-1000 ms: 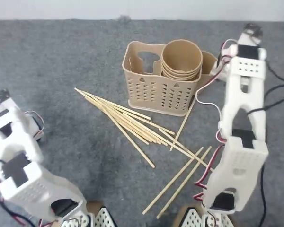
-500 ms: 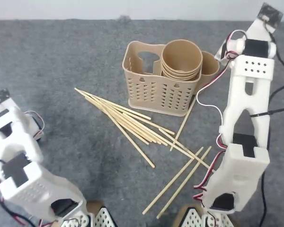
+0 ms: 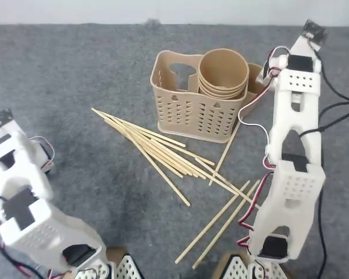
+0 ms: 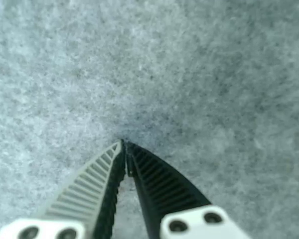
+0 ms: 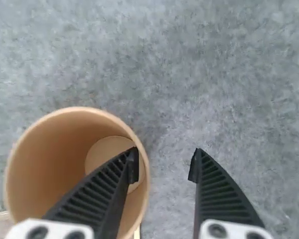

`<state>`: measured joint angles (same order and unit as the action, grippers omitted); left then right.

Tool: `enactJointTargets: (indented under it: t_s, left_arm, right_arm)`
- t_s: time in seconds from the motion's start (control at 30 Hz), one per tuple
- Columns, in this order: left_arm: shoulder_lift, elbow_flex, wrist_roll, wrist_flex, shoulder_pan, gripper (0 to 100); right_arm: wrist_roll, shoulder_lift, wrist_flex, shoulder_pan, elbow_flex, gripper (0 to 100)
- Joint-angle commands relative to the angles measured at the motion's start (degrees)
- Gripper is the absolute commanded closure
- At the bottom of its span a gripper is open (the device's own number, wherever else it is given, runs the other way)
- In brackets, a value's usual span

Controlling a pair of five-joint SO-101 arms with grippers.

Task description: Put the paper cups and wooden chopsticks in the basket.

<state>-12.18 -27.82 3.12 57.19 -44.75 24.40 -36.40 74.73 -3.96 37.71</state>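
Right end effector (image 5: 164,159) has dipped; it gapes astride the paper cup (image 5: 47,162) rim (left end effector (image 4: 124,144) closed, empty).

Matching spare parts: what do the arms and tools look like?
Left arm and right arm: white perforated shells, black motors, red, black and white wires. Left tool: one pale, one black ribbed finger. Right tool: both black, ribbed.

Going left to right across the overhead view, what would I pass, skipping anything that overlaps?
left arm → basket → loose paper cup → right arm
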Motion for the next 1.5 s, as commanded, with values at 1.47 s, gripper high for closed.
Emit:
enactJointTargets:
  t_s: [1.47]
  left_arm:
    - [2.4, 0.0, -0.6, -1.1, 0.9, 99]
  right_arm:
    - [-10.0, 48.0, 12.7, 14.5, 1.8, 99.2]
